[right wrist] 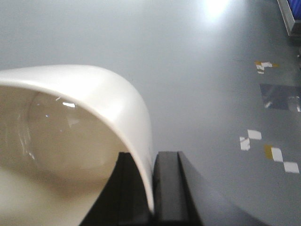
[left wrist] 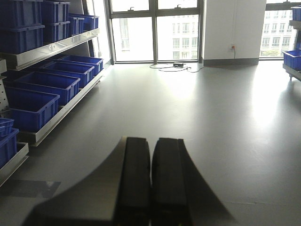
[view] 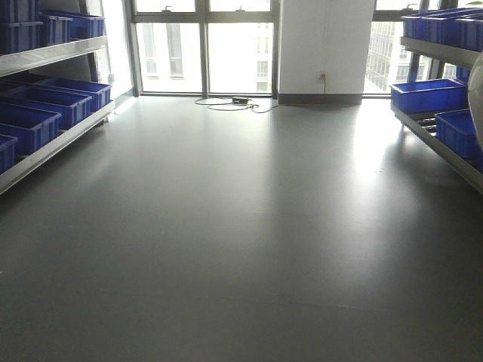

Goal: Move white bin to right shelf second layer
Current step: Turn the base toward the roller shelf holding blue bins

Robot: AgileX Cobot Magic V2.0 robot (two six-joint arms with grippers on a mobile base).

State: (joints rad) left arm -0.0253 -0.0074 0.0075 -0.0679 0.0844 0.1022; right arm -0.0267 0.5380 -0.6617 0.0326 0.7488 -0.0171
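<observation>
Here the room is big and bright. The smooth grey floor [view: 241, 249] is shiny, and light from the tall glass windows [view: 173, 53] makes pale patches on it. A thin dark cable [view: 220, 103] lies on the floor by the windows, near a plain white wall [view: 324, 38]. Long racks stand along both sides. The steel rack on the left [view: 53, 53] holds rows of deep blue plastic crates [view: 45, 105]. The steel rack on the right [view: 441, 52] holds more blue crates on two levels.

The right tool [right wrist: 150, 157] grips the glossy cream-white plastic bin [right wrist: 94, 89]. One black finger [right wrist: 124, 188] is inside the bin and the other is outside, with the thin wall squeezed between them. The bin hangs in the air over the floor, not on any rack. Its inside is smooth and shiny. Small bits of white and yellow tape [right wrist: 254, 139] stick to the floor off to one side.

The left tool [left wrist: 151, 143] is pressed tight together, its two black fingers [left wrist: 136, 179] touching each other. It points across the floor toward the windows, with blue crates off to its side.
</observation>
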